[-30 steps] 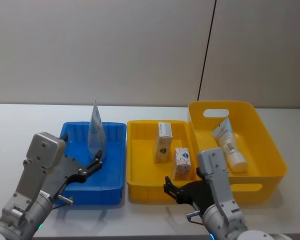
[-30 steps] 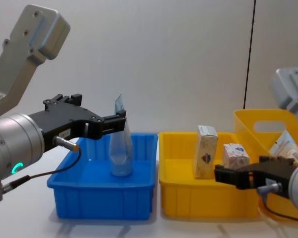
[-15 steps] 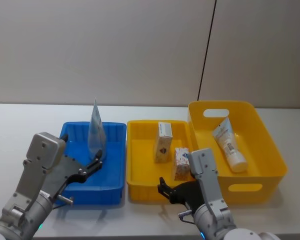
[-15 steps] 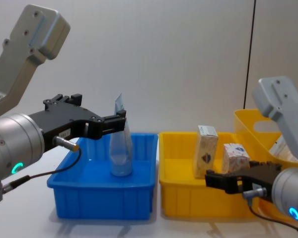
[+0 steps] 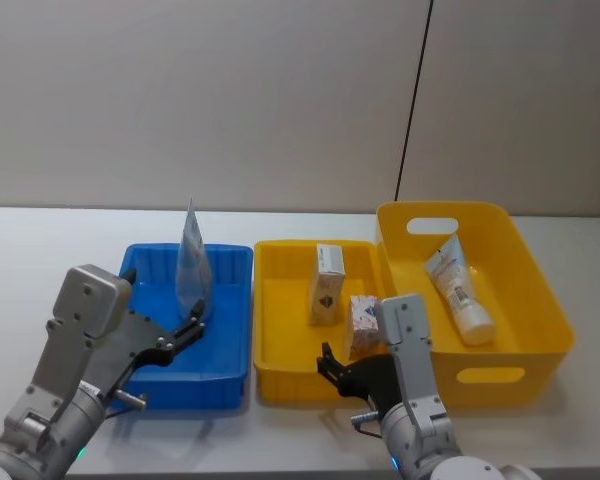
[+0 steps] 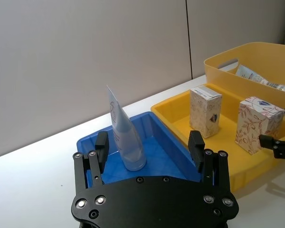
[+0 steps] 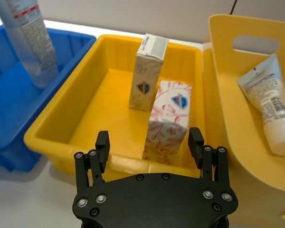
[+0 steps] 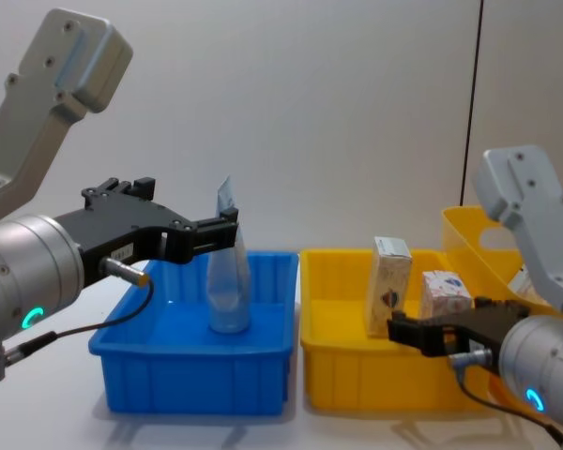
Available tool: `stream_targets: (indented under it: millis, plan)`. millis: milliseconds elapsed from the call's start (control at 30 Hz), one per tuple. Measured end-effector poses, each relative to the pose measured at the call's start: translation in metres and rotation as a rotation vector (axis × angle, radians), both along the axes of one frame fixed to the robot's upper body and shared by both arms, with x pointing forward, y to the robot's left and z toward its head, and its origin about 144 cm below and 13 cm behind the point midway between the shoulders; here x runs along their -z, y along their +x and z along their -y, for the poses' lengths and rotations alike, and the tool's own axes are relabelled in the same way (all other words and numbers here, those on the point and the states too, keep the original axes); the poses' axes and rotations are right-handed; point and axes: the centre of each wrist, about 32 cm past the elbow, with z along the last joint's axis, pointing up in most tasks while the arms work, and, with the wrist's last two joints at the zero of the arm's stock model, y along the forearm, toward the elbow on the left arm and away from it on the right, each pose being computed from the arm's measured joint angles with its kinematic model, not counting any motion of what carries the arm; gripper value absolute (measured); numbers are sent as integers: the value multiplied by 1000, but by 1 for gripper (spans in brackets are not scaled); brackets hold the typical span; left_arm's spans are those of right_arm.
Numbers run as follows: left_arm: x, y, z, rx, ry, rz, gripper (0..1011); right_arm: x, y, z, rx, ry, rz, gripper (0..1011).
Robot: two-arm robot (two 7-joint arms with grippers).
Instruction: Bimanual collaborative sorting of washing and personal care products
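Observation:
A pale blue-grey tube (image 5: 192,265) stands upright on its cap in the blue tray (image 5: 225,350). My left gripper (image 5: 185,333) hangs open at the tray's near side, its fingers (image 6: 101,145) apart and short of the tube (image 6: 125,137). Two cartons stand in the yellow tray (image 5: 280,375): a taller one (image 5: 326,285) and a shorter patterned one (image 5: 364,325). My right gripper (image 5: 330,368) is open at that tray's front wall, facing the patterned carton (image 7: 167,121). Another tube (image 5: 460,290) lies in the yellow basket (image 5: 540,340).
The blue tray, yellow tray and handled basket stand side by side on a white table (image 5: 40,250). Bare tabletop lies to the left of the blue tray and along the front edge. A wall rises behind.
My right gripper has shifted left along the front of the yellow tray and closer to its wall. The left gripper and all the products have stayed put.

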Motion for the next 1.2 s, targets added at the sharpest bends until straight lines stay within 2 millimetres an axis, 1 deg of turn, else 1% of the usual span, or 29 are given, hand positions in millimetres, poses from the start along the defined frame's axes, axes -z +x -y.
stream_targets:
  millis: [500,1200]
  plan:
    - [0,0,0,0,0,0,1001,1,5,-4,64,38,50,1002]
    - [0,0,0,0,0,0,1001,5,8,-10,96,26,27,1002]
